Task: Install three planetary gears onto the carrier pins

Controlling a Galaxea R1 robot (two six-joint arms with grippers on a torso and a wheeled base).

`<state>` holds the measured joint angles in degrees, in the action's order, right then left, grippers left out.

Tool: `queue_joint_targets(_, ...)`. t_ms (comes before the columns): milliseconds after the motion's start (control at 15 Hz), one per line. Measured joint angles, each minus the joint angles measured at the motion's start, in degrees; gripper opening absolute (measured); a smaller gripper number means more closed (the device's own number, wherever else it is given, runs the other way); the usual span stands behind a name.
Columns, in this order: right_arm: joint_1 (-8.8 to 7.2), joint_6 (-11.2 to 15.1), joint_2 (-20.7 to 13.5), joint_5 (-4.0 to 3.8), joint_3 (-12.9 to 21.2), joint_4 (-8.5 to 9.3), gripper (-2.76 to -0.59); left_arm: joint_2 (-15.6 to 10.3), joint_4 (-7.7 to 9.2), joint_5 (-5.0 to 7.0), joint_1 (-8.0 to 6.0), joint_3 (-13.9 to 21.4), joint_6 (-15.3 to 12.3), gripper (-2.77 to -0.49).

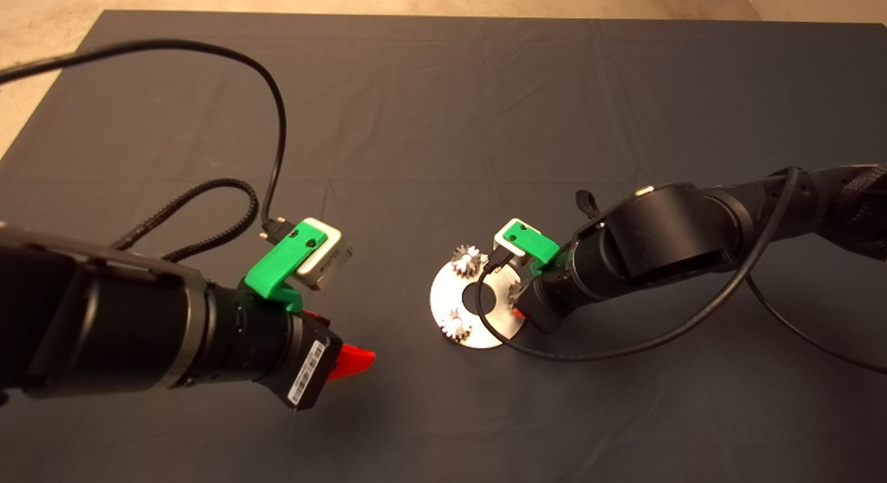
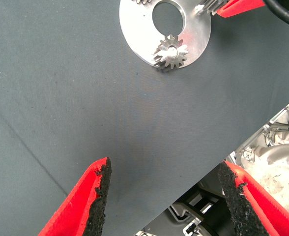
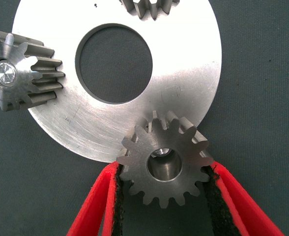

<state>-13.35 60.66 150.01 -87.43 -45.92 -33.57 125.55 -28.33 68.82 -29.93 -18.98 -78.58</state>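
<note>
The round silver plate (image 1: 478,337) lies mid-mat. Two planetary gears (image 1: 468,260) (image 1: 457,323) sit on their carrier pins; the pin tops show in their centre holes in the right wrist view (image 3: 3,73) and the left wrist view (image 2: 171,50). My right gripper (image 3: 165,172) is at the plate's right edge, shut on the third gear (image 3: 165,164), which overhangs the plate's rim (image 3: 184,64). A stud's top (image 3: 160,153) shows off-centre through its hole. My left gripper (image 2: 164,169) is open and empty, above bare mat left of the plate (image 2: 134,34).
The right arm's black cable (image 1: 624,344) loops over the mat in front of the plate. The left arm's cables (image 1: 208,192) loop in the air above the mat at the left. The mat's near edge and the floor below (image 2: 277,162) show in the left wrist view.
</note>
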Motion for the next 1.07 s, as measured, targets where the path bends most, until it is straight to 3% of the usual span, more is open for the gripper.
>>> queue_joint_targets(1067, 1.18, -0.24, 0.02, 0.0, 0.0, -0.49, -2.38, -0.02, 0.01, 0.0, 0.0, 0.0, 0.02, -1.77)
